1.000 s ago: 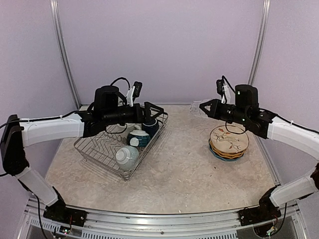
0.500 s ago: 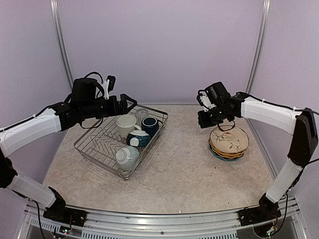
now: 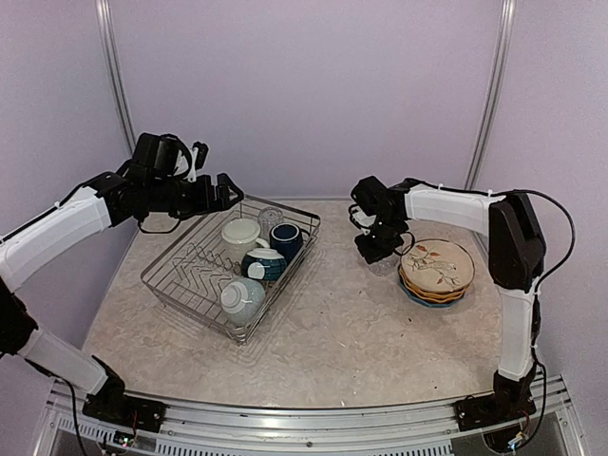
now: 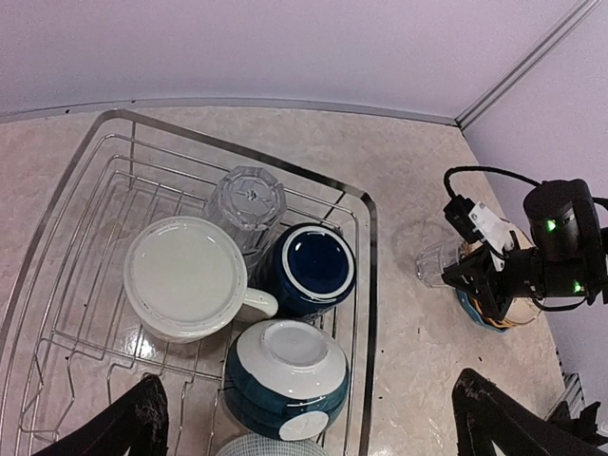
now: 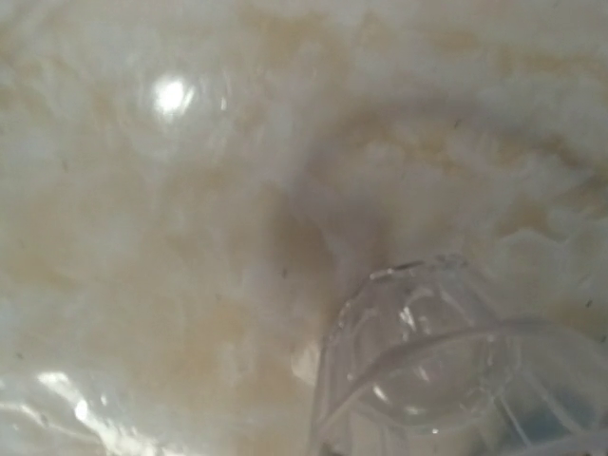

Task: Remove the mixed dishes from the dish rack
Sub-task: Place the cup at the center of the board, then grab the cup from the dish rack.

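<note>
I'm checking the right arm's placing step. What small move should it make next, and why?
Probably ease down and open the right gripper. It holds the clear tumbler low over bare table, left of the plate stack and apart from it, so releasing there looks safe.

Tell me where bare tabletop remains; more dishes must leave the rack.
Free: the middle strip between dish rack and plate stack, plus the near front. Crowded: the stack's left side, where the right gripper holds a tumbler.
</note>
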`<action>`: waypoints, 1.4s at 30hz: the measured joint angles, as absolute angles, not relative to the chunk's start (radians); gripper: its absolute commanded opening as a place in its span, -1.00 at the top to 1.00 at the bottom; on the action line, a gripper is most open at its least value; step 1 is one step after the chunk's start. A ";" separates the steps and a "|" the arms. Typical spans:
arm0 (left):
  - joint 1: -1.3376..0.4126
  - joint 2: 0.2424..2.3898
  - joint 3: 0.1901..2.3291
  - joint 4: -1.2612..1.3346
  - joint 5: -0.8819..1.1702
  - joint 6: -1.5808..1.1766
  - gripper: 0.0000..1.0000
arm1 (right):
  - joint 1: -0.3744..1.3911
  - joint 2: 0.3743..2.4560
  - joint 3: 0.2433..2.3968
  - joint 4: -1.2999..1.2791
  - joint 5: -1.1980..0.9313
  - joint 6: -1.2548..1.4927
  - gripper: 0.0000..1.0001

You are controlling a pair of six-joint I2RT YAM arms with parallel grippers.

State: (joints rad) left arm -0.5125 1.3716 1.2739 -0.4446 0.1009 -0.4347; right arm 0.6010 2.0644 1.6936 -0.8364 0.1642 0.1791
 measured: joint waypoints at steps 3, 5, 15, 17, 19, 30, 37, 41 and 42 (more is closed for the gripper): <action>-0.503 1.427 1.346 -0.498 0.102 -0.419 -0.98 | 0.601 2.070 1.694 -0.858 0.164 0.171 0.76; -0.499 1.467 1.377 -0.527 0.108 -0.413 -0.98 | 0.601 2.070 1.694 -0.866 0.167 0.169 0.58; -0.484 1.642 1.520 -0.646 0.152 -0.389 -0.98 | 0.604 2.026 1.642 -0.846 0.158 0.158 -0.13; -0.484 1.686 1.578 -0.675 0.154 -0.376 -0.98 | 0.607 1.966 1.609 -0.836 0.149 0.158 -0.18; -0.483 1.744 1.660 -0.716 0.153 -0.360 -0.98 | 0.607 1.888 1.569 -0.813 0.136 0.159 -0.22; -0.483 2.108 2.121 -0.900 0.143 -0.253 -0.98 | 0.611 1.545 1.306 -0.693 0.089 0.197 -0.34; -0.483 2.321 2.397 -0.952 0.141 -0.192 -0.98 | 0.612 1.467 1.202 -0.680 0.080 0.231 -0.35; -0.483 2.417 2.457 -0.959 0.119 -0.166 -0.98 | 0.612 1.433 1.187 -0.678 0.075 0.247 -0.35; -0.483 2.436 2.460 -0.958 0.114 -0.159 -0.98 | 0.612 1.426 1.187 -0.678 0.073 0.250 -0.35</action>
State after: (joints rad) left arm -0.4831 2.4355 2.4603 -0.9585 0.1143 -0.1593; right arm 0.6125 1.4261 1.1870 -0.6777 0.0734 0.2504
